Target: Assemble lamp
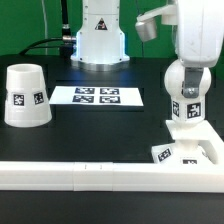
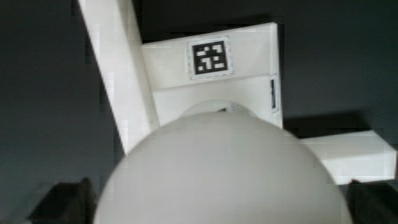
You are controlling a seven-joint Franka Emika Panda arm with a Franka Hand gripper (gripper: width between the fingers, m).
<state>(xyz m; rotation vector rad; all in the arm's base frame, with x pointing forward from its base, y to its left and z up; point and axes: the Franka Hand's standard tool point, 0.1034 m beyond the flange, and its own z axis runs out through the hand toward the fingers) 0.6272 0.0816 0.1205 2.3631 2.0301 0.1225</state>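
My gripper [image 1: 189, 66] is shut on the round head of the white bulb [image 1: 186, 84] and holds it upright, neck down. The neck reaches the flat square base [image 1: 203, 149], which lies against the rail at the exterior view's right; I cannot tell whether it is seated. In the wrist view the bulb head [image 2: 214, 160] fills the foreground between my dark fingers [image 2: 61, 203], so my gripper [image 2: 214, 208] is shut on it. The tagged base [image 2: 214, 62] lies beneath it. The conical shade [image 1: 25, 97] stands alone at the exterior view's left.
The marker board [image 1: 97, 96] lies flat in the middle of the black table. A long white rail [image 1: 90, 176] runs along the front edge and also shows in the wrist view [image 2: 111, 70]. The robot's white pedestal [image 1: 98, 40] stands at the back.
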